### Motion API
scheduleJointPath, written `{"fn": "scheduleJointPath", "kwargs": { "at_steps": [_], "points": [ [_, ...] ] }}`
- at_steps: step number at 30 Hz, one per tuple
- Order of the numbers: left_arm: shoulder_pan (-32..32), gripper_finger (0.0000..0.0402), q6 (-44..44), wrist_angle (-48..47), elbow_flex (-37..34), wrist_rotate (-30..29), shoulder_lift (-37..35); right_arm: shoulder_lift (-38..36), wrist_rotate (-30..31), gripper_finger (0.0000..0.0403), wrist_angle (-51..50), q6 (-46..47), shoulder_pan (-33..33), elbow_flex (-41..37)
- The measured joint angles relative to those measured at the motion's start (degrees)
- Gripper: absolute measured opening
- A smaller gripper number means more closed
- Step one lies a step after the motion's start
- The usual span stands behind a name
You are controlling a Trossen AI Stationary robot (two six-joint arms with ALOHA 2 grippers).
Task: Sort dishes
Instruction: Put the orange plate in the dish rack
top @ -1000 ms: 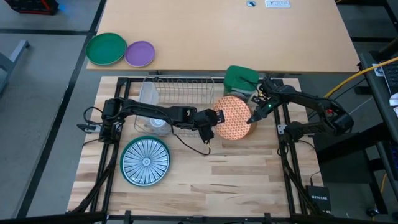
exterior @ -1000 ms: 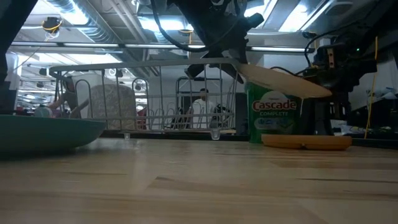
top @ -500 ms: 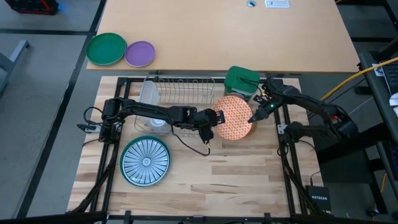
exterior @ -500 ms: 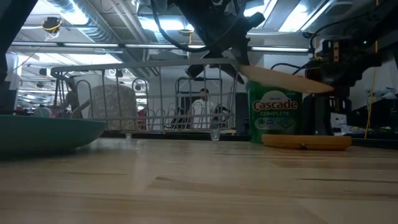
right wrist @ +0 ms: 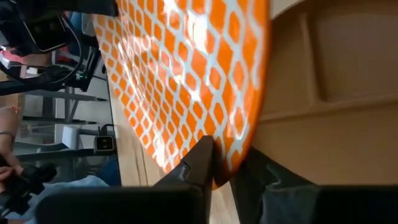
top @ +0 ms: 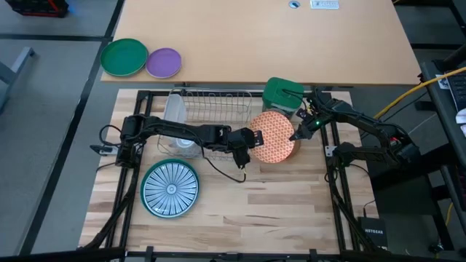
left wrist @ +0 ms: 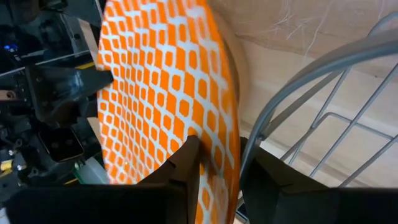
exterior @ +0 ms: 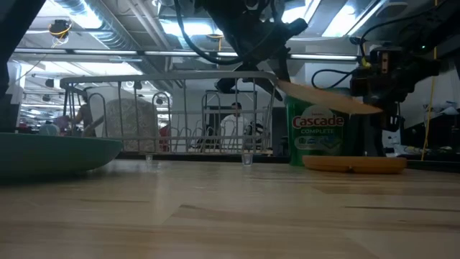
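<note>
**Orange plate held between my two grippers**

My left gripper (top: 253,138) is clamped on one edge of the orange plate (top: 274,137), its fingers (left wrist: 186,163) pinching the rim. My right gripper (top: 296,134) is closed on the opposite edge of the same plate, one finger on each face. The plate hangs tilted in the air near the far right part of the counter (top: 255,196), beside the wire rack (top: 211,109) and in front of the green canister (top: 282,92). Below it, another plate (exterior: 353,164) lies flat on the wood. The striped teal plate (top: 170,188) rests near the left edge. A green plate (top: 124,57) and a purple plate (top: 164,62) sit on the table beyond the far left corner.
</note>
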Motion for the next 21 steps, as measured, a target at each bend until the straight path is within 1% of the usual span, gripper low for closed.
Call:
{"fn": "scheduleJointPath", "kwargs": {
  "at_steps": [6, 9, 14, 17, 21],
  "points": [
    [0.15, 0.0081, 1.34, 0.23, 0.0, 1.54, 0.0, -0.04, 0.96, 0.0103, 3.11, 2.77, 0.0, 0.09],
    [0.15, 0.0079, 1.55, 0.02, 0.0, 2.03, 0.0, -0.04, -0.6, 0.0117, 6.01, 2.97, 0.0, 0.11],
    [0.11, 0.0078, 1.71, 0.01, 0.0, 3.18, -0.05, -0.04, -3.4, 0.0111, 9.65, 4.59, 0.0, 0.11],
    [0.26, 0.0078, 1.68, 0.23, 0.0, 4.45, -0.11, -0.04, -4.01, 0.0101, 10.05, 4.66, 0.0, 0.11],
    [0.26, 0.0077, 1.65, 0.35, 0.01, 4.56, -0.11, -0.04, -3.94, 0.0089, 9.93, 4.6, 0.0, 0.11]
  ]
}}
